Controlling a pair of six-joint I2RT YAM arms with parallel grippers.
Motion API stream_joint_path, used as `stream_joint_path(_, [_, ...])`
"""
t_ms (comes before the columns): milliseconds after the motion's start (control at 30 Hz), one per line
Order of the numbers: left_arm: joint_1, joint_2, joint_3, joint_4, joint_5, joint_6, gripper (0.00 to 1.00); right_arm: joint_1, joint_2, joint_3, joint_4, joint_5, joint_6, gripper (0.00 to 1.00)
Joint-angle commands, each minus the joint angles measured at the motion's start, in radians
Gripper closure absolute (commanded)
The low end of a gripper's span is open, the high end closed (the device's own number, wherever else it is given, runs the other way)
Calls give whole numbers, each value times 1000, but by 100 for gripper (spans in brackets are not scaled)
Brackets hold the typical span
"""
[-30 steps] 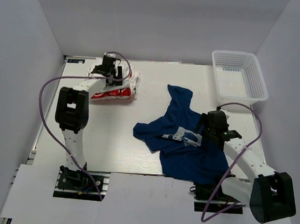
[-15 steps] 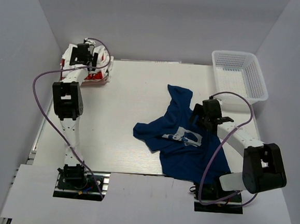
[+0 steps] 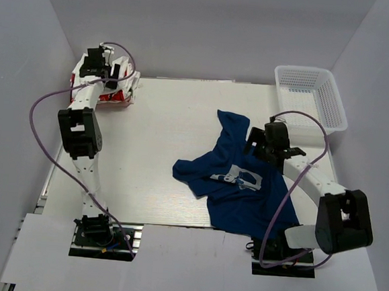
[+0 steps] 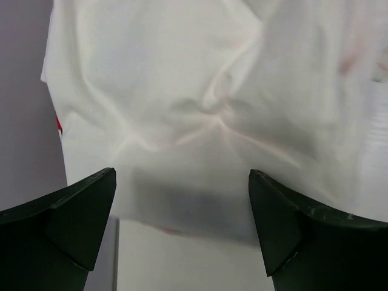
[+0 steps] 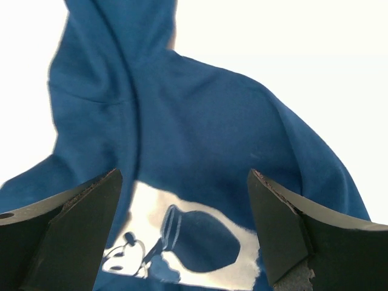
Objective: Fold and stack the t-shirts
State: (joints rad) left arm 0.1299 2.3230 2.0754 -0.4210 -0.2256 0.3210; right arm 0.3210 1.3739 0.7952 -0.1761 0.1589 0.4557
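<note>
The white and red t-shirts (image 3: pixel 115 96) lie bunched at the table's back left corner. My left gripper (image 3: pixel 114 80) hovers just over them, open, with white cloth (image 4: pixel 200 91) filling its view and nothing between the jaws (image 4: pixel 182 182). The navy blue t-shirt (image 3: pixel 257 208) lies crumpled and spread at centre right, its pale grey print (image 3: pixel 239 178) facing up. My right gripper (image 3: pixel 258 142) is open and empty above the shirt's upper part. In the right wrist view (image 5: pixel 185 182) the navy cloth (image 5: pixel 200 121) and the print (image 5: pixel 200 242) lie below the jaws.
A white plastic mesh basket (image 3: pixel 339 111) stands at the back right corner, beside the right arm. Purple cables loop off both arms. Grey walls close in the table on the left, back and right.
The white and red pile has moved left from the back middle-left into the back left corner, with my left gripper over it. My right gripper has moved from the shirt's right side toward the back.
</note>
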Motion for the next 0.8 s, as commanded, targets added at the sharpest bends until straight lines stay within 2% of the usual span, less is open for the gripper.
stream_joint_path(0, [-26,-317,-50,-137,213,-81,0,1,-93,4,1,-3,-12,10])
stream_joint_path(133, [-93,-468,-182,-137,480,-154,0,0,-159,-34,-104,56,31,10])
stream_joint_path(167, [-114,-538,-278,-110,594,-154,0,0,-186,-46,-126,68,55,10])
stream_joint_path(233, [-199,-617,-398,-55,635,-180,0,-2,-209,-60,-222,102,73,10])
stream_joint_path(267, [-234,-654,-519,17,635,-198,0,-3,-235,-65,-256,113,92,10])
stream_joint_path(367, [-369,-769,-714,112,654,-281,0,-7,-278,-122,-316,122,118,10])
stream_joint_path(533, [-617,-794,-903,148,585,-364,0,-8,-317,-182,-345,172,138,10])
stream_joint_path(633, [-752,-734,-919,120,467,-364,0,-10,-319,-206,-339,185,141,10])
stream_joint_path(767, [-854,-623,-879,62,399,-352,0,-19,-280,-234,-330,189,156,10])
